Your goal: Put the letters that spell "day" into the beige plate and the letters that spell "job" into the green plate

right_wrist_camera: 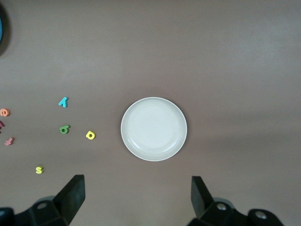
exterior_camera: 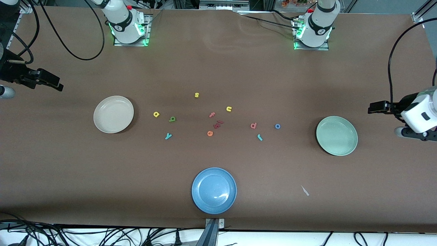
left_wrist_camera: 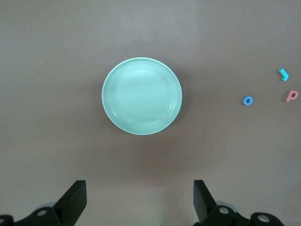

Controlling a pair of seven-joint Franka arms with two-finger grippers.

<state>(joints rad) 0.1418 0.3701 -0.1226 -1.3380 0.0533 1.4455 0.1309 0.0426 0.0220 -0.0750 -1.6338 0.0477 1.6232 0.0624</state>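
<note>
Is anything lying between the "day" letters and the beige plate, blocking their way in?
Nothing visible does. The yellow a, dark green d and teal y lie on bare table beside the beige plate, toward the right arm's end. The other letters lie farther toward the left arm's end.

We count three plates on the tabletop (exterior_camera: 68, 177): a beige plate (exterior_camera: 113, 114), a green plate (exterior_camera: 337, 135) and a blue plate (exterior_camera: 214, 190). Around them we see about eleven small foam letters, and two robot arms, each with one hand.
</note>
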